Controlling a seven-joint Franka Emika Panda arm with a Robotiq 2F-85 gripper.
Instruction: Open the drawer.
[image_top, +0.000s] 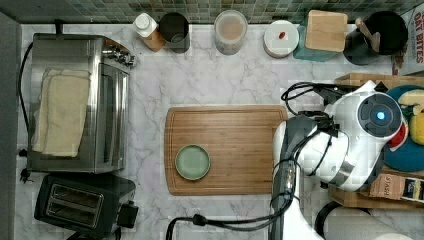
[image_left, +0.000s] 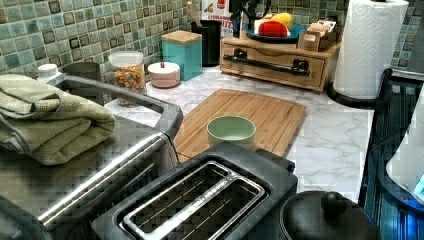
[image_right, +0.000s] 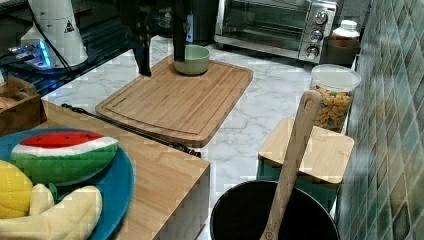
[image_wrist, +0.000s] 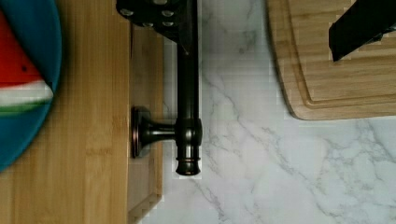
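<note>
White marble bench (image_top: 210, 85), green tiled wall (image_left: 75, 30) behind. Drawer (image_left: 272, 62) sits at bench's far end in the left view, beside paper towel roll (image_left: 367, 47). Jaws spread, one finger (image_wrist: 161, 14) at its handle (image_wrist: 188, 93).

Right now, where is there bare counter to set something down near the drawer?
Bare marble lies between the flat bamboo cutting board and the white paper towel roll, and the board is bare beyond the pale green bowl. The strip before the light-brown wooden drawer is narrow; the tiled back wall is crowded with jars.
</note>
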